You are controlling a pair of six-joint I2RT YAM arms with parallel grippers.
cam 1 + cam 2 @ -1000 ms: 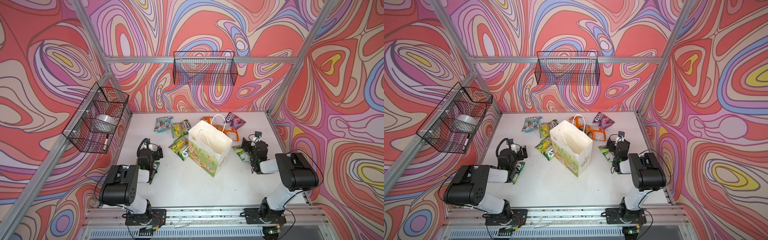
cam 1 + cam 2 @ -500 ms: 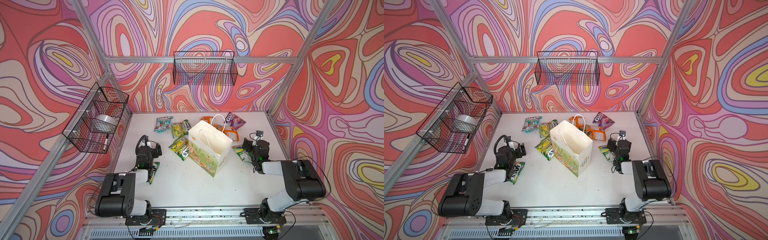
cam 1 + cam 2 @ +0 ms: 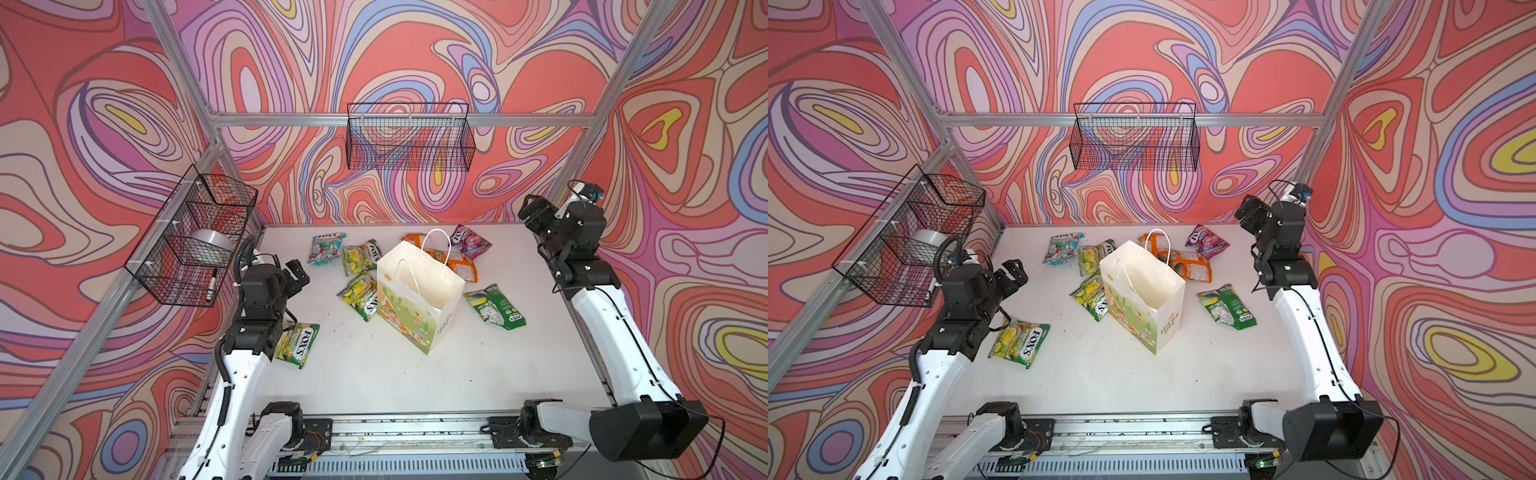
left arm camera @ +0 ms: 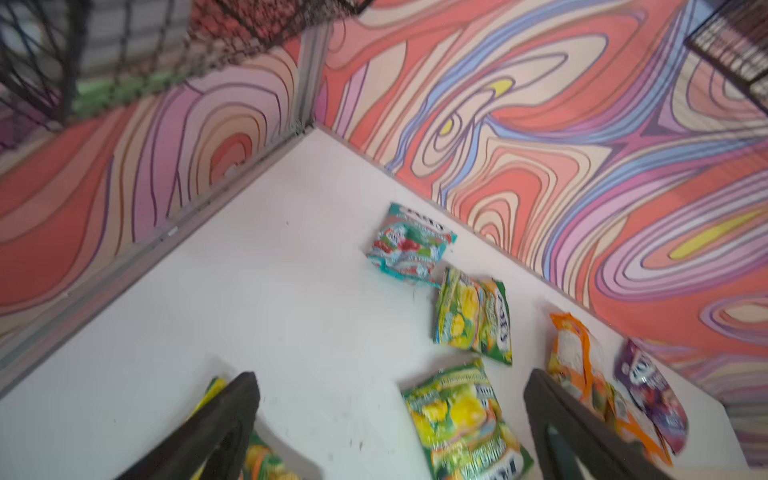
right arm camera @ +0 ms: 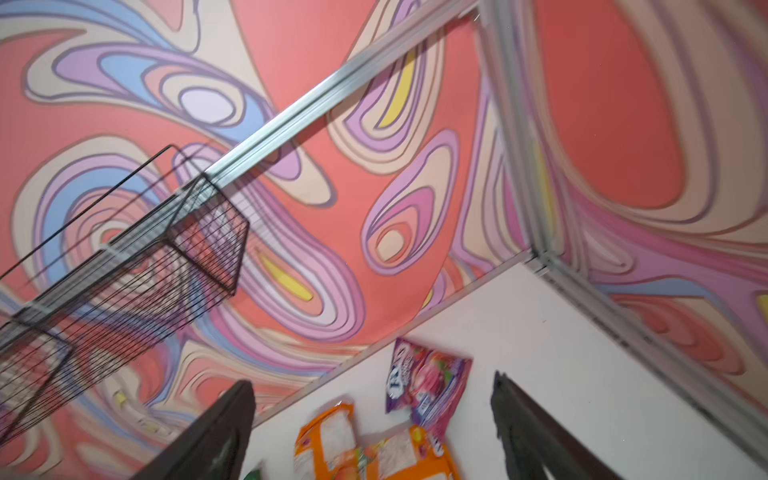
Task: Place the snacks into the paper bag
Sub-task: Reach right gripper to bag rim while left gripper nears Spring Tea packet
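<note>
The white paper bag (image 3: 415, 307) (image 3: 1138, 307) stands upright and open-mouthed mid-table in both top views. Snacks lie flat around it: a red-teal pouch (image 3: 326, 248), two yellow-green ones (image 3: 360, 257) (image 3: 360, 291), orange pouches (image 3: 459, 262) and a purple one (image 3: 470, 241) behind it, a green one (image 3: 495, 308) to its right. Another yellow-green FOX'S pouch (image 3: 297, 343) lies beside my left arm. My left gripper (image 3: 298, 274) (image 4: 392, 378) hangs open and empty above the table left of the bag. My right gripper (image 3: 528, 214) (image 5: 372, 380) is raised high near the back right corner, open and empty.
A black wire basket (image 3: 195, 237) on the left wall holds a tape roll and a marker, close beside my left wrist. A second wire basket (image 3: 409, 137) hangs on the back wall. Aluminium frame posts run up the corners.
Both arms have lifted off the table. The left gripper rose above the pouch beside it. The right gripper rose from beside the green pouch toward the back right corner.
</note>
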